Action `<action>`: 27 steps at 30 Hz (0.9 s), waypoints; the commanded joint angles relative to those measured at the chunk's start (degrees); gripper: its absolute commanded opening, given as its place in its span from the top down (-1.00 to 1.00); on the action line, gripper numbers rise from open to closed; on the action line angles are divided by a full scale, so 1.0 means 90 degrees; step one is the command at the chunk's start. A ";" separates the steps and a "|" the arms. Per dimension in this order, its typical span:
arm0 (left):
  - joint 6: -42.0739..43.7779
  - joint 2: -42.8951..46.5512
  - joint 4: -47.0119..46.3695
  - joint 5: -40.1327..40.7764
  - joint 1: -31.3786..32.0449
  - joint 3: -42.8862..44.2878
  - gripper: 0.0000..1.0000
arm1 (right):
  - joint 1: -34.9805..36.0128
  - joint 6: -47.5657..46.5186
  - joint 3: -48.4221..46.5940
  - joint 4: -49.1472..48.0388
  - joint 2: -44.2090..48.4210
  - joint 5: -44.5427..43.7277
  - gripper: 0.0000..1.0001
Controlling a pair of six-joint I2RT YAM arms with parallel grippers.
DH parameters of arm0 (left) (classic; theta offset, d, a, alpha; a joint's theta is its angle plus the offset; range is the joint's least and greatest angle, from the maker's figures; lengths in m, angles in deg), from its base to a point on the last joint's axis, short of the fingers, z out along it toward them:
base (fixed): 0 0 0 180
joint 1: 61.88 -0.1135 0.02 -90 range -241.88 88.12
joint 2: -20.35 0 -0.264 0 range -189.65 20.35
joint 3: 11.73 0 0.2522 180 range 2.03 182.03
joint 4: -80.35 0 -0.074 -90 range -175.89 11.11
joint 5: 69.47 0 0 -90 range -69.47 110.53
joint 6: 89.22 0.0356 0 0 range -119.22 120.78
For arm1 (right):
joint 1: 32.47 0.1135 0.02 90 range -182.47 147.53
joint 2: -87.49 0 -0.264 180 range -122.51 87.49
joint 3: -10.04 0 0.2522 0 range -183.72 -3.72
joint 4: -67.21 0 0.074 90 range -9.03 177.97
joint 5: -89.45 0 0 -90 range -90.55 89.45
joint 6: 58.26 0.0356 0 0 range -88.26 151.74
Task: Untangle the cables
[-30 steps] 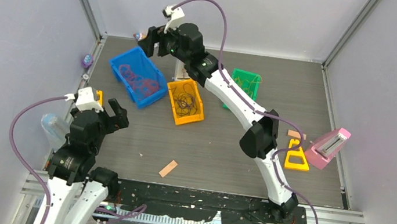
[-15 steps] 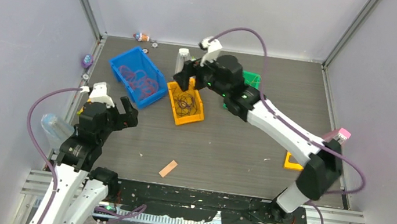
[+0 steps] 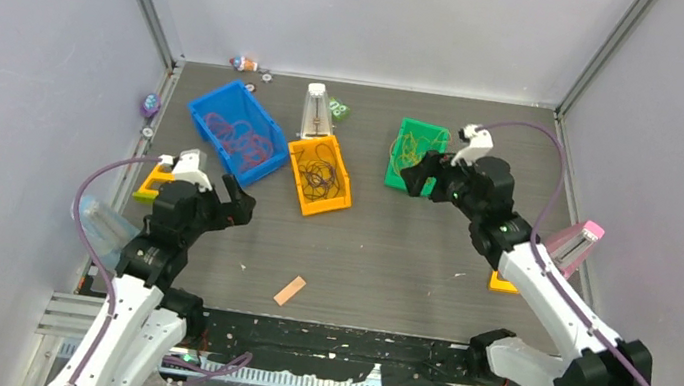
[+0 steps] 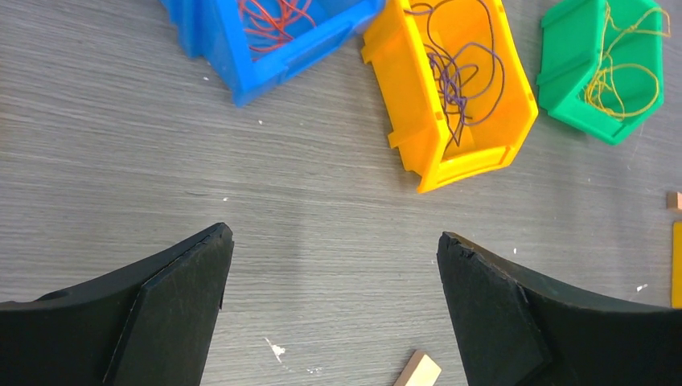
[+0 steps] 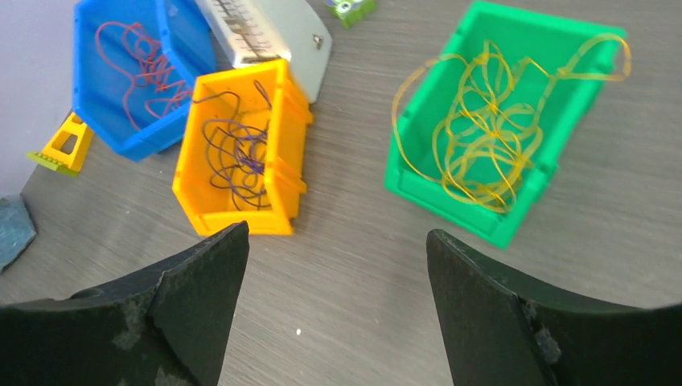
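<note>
Both spread: left hand (image 4: 331, 233), right hand (image 5: 336, 232). Cables (image 5: 482, 137) in bins (image 5: 519, 229). Wood block (image 4: 418, 372) in left wrist view, not right.

On the grey wood-grain tabletop (image 3: 390, 250), a blue plastic bin (image 4: 265, 64) stands left, an orange plastic bin (image 4: 406, 104) middle, a green plastic bin (image 5: 434, 201) right. Red wire cables (image 5: 145, 68) lie in the first, dark wire cables (image 5: 237, 153) in the second, yellow wire cables (image 5: 482, 137) in the third. A white wedge-shaped box (image 5: 265, 32) stands just behind the orange bin.

surface: grey table (image 3: 390, 250) | lying on it: blue bin (image 4: 281, 60), yellow bin (image 4: 418, 121), green bin (image 5: 450, 205), tan block (image 3: 289, 291)
</note>
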 commanded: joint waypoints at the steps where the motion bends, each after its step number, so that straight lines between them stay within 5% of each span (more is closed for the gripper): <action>1: 0.0074 0.0104 -0.1126 -0.0525 -0.0022 -0.0477 -0.99 | -0.0548 0.0553 0.0611 -0.0333 0.0747 0.0084 -0.72; 6: 0.0643 0.0580 -0.2221 0.0047 -0.0022 -0.1345 -0.99 | -0.1433 0.0621 0.1610 -0.0470 0.1407 -0.0536 -0.73; 13: 0.0895 0.1072 -0.3235 0.0980 -0.0012 -0.2178 -0.98 | -0.1462 -0.0589 0.3573 -0.2375 0.2889 -0.2179 -0.95; 17: 0.1395 0.0991 -0.4116 0.1658 -0.0012 -0.2512 -0.99 | -0.1462 -0.0974 0.3717 -0.2505 0.2845 -0.2658 -0.98; 27: 0.1912 0.0327 -0.5742 0.2295 -0.0021 -0.2865 -0.90 | -0.1462 -0.1608 0.4823 -0.5604 0.1411 -0.3115 -0.97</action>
